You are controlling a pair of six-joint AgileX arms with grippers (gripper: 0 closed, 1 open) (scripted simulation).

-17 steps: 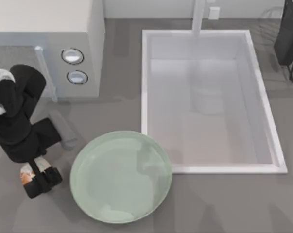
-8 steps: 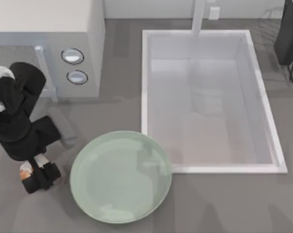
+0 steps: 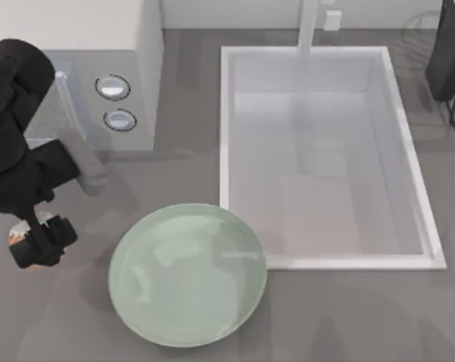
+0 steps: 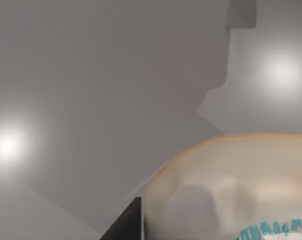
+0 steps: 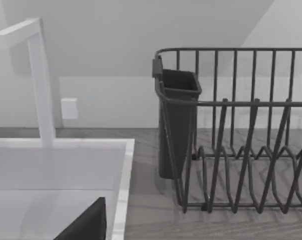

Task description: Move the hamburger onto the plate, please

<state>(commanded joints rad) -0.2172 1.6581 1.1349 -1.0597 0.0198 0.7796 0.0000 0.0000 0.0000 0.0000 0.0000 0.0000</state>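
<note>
- Gripping the hamburger (image 3: 17, 235), the left gripper (image 3: 37, 245) sits at the left edge of the table, well left of the plate (image 3: 188, 274) and apart from it.
- From above, only a sliver of orange and cream peeks out beside the dark fingers; the left wrist view gives the bun's rounded cream top (image 4: 231, 185) close up, with a dark finger (image 4: 125, 225) against its side, so the fingers look clenched on it.
- Whether the bun is clear of the tabletop I cannot tell for sure; the grey surface behind it in the wrist view suggests it is raised.
- The plate is bare, a pale green dish just left of the sink basin (image 3: 329, 154), near its front corner.
- Progress, as I judge it: the grasp is made, the carry is barely begun. Left to do are the move rightward over the plate, the lowering and the release.
- The right arm (image 3: 447, 53) is held back out of the top view, facing the dish rack (image 5: 241, 130) from a distance; its fingers' state cannot be told.
</note>
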